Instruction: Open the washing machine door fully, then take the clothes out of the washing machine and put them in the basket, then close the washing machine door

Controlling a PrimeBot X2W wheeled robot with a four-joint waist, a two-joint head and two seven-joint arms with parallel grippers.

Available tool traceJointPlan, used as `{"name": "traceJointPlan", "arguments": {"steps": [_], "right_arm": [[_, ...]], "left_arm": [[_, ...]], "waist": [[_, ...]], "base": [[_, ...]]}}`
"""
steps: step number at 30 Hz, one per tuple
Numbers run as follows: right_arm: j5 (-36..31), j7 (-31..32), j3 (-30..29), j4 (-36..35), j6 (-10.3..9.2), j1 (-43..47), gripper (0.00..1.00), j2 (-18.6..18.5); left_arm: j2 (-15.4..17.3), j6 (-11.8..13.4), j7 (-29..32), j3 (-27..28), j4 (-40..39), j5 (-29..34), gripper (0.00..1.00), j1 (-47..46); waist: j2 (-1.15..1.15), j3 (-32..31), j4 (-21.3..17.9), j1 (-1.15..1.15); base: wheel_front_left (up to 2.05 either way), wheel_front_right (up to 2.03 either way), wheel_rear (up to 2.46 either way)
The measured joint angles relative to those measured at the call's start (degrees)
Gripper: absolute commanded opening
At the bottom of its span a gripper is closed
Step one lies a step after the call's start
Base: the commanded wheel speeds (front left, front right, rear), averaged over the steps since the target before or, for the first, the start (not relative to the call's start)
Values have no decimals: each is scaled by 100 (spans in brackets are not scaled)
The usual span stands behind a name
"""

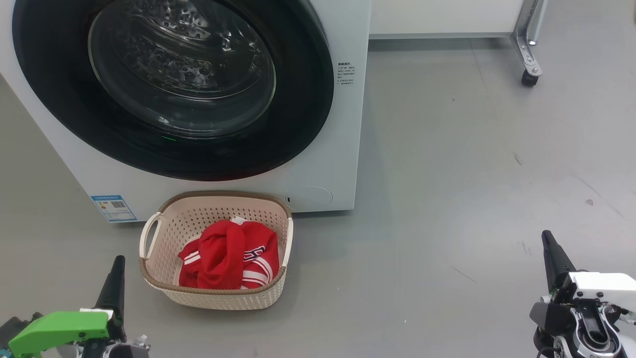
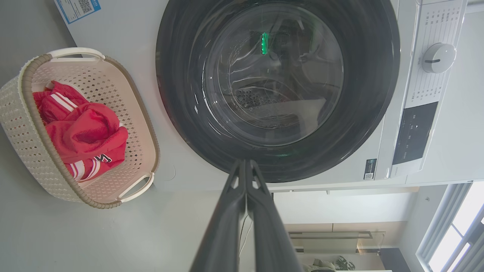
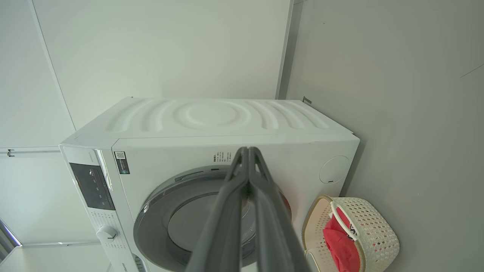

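Note:
The white washing machine [image 1: 343,149] fills the upper left of the head view, its round black-rimmed door [image 1: 174,84] shut flat against the front. On the floor in front of it stands the cream basket [image 1: 164,233], and the red striped clothes [image 1: 228,253] lie bunched inside it. My left gripper [image 1: 117,266] is at the lower left, just left of the basket, its fingers [image 2: 245,166] pressed together on nothing. At the lower right, well away from the basket, my right gripper [image 1: 546,237] is also shut and empty. The door [image 2: 276,83], basket [image 2: 143,124] and clothes [image 2: 83,132] also appear in the left wrist view.
Bare grey floor [image 1: 472,174] stretches to the right of the washer. A metal leg with a caster wheel [image 1: 529,77] stands at the upper right under a white cabinet. The washer's control panel with a round knob [image 2: 438,57] shows in the left wrist view.

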Motion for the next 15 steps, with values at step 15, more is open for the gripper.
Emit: {"name": "traceJointPlan", "arguments": {"steps": [15], "right_arm": [[0, 0, -7, -1, 0, 0, 0, 3]], "left_arm": [[-1, 0, 1, 5, -3, 1, 0, 0]], "waist": [[0, 0, 0, 0]], "base": [[0, 0, 0]]}}
